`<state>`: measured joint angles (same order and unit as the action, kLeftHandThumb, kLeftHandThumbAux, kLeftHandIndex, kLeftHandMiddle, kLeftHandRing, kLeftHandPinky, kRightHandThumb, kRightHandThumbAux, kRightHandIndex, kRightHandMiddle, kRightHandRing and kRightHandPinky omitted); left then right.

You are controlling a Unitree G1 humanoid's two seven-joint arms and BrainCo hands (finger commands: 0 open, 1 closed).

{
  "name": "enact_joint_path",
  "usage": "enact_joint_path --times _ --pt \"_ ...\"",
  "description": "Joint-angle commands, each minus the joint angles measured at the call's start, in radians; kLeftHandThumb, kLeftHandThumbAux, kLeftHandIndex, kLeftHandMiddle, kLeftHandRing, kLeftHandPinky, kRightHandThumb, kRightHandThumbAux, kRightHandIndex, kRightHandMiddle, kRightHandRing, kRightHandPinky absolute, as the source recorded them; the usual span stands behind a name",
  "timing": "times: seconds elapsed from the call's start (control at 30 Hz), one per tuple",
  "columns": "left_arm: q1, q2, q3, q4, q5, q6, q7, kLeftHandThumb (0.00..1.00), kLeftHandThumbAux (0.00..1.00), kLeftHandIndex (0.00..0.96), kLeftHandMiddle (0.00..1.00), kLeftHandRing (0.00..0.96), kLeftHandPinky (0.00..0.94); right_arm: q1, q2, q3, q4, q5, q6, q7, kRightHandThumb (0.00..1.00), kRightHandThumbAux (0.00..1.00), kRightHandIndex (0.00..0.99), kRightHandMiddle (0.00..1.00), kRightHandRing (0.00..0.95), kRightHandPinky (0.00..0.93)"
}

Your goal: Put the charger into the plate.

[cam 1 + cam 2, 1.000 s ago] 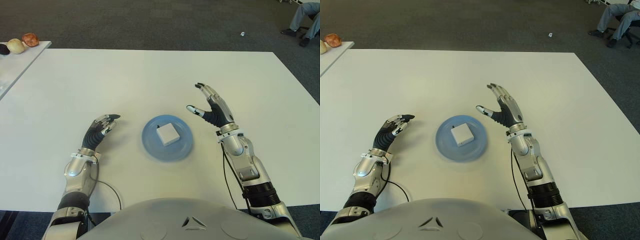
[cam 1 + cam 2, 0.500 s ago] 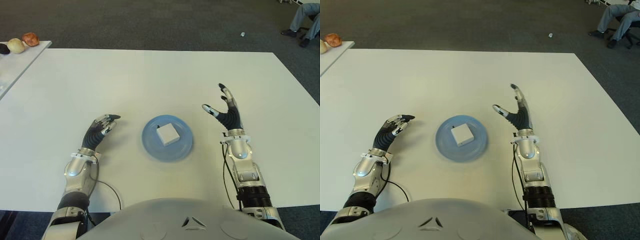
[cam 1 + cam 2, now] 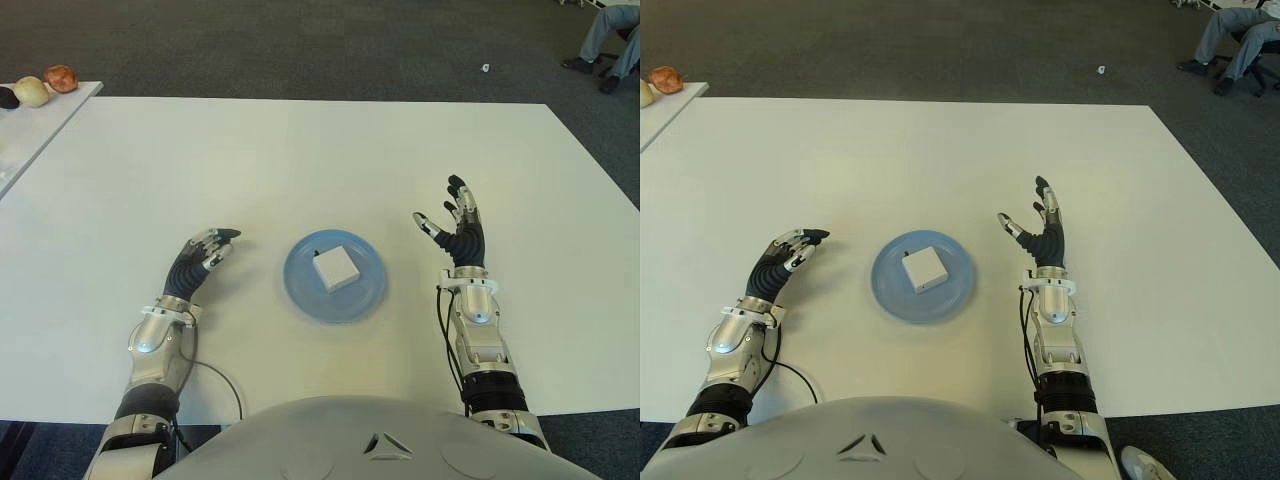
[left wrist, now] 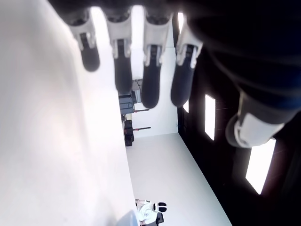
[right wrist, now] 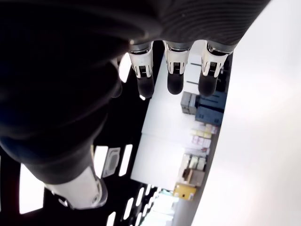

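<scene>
Charger [image 3: 335,268] lies in plate [image 3: 300,290]; task looks complete. Right hand [image 3: 458,232] at 3 o'clock, left hand [image 3: 196,262] at 9, both spread and empty.

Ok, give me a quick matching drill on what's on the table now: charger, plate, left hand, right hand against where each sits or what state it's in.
Things:
1. charger
2. plate
3. left hand
4. right hand

Places or states:
A. open, right of the plate, fingers up
B. lying in the plate
C. blue, on the table between the two hands
D. open, left of the plate, holding nothing

Pairs: 1-B, 2-C, 3-D, 4-A
</scene>
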<state>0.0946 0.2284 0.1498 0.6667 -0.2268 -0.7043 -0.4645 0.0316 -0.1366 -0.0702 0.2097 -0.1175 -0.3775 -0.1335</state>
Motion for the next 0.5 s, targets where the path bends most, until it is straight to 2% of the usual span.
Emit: enact_joint_path --times 0.03,0.23,0.5 --pt "0.104 -0.085 -0.034 0.082 0.033 0.015 0.020 0.040 0.544 0.342 0.307 0.236 0.150 -0.014 0.030 -0.015 0.065 0.056 0.009 0.019 0.001 0.830 0.004 0.000 0.000 0.010" --pt "0.102 -0.084 -0.031 0.073 0.020 0.028 0.012 0.045 0.555 0.333 0.305 0.234 0.148 -0.009 0.070 -0.019 0.143 0.092 -0.004 0.033 0.031 0.818 0.020 0.040 0.023 0.065" --pt "0.117 -0.078 -0.040 0.009 0.023 0.076 0.020 0.025 0.543 0.311 0.297 0.224 0.172 0.018 0.098 -0.002 0.196 0.069 -0.018 0.029 0.063 0.809 0.033 0.102 0.082 0.103"
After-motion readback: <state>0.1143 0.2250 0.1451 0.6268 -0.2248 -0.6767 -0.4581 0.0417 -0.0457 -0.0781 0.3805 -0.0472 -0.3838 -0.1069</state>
